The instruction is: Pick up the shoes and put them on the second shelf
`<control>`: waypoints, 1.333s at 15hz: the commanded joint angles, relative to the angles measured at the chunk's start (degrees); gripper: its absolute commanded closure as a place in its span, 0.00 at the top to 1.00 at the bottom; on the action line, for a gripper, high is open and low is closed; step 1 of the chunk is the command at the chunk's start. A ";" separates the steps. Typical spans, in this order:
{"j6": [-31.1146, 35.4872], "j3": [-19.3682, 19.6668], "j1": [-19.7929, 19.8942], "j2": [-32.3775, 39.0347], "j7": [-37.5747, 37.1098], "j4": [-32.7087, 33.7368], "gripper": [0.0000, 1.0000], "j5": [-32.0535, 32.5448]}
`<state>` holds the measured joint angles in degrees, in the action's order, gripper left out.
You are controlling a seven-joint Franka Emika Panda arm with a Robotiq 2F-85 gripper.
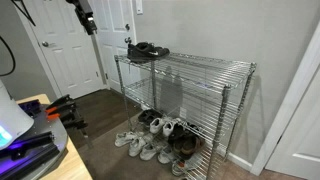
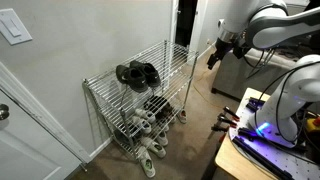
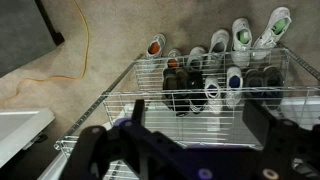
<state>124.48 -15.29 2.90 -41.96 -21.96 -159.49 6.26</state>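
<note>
A pair of black shoes (image 1: pixel 147 49) sits on the top shelf of a chrome wire rack (image 1: pixel 238 72), seen in both exterior views (image 2: pixel 138 73). Several white and dark shoes (image 1: pixel 152 140) lie on the floor and on the lowest level under the rack (image 2: pixel 148 126). My gripper (image 1: pixel 86 22) hangs high in the air, in front of the long side of the rack (image 2: pixel 214 54), apart from all shoes. In the wrist view its fingers (image 3: pixel 200 125) are spread wide with nothing between them, and I look down through the wire shelves (image 3: pixel 150 95) at the shoes (image 3: pixel 240 40) below.
A white door (image 1: pixel 70 45) and grey walls stand behind the rack. A wooden table (image 1: pixel 45 140) with electronics stands near the robot base. A yellow cable (image 3: pixel 80 50) lies on the carpet.
</note>
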 commanded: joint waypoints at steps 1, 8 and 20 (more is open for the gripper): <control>-0.24 0.75 -0.74 0.17 -0.44 0.00 1.00 0.61; -0.81 1.02 -0.74 1.35 -0.22 0.72 1.00 0.19; 3.48 -3.85 -2.79 30.25 -4.77 25.97 1.00 3.86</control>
<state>127.57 -19.20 1.81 -19.66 -24.03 -139.80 7.92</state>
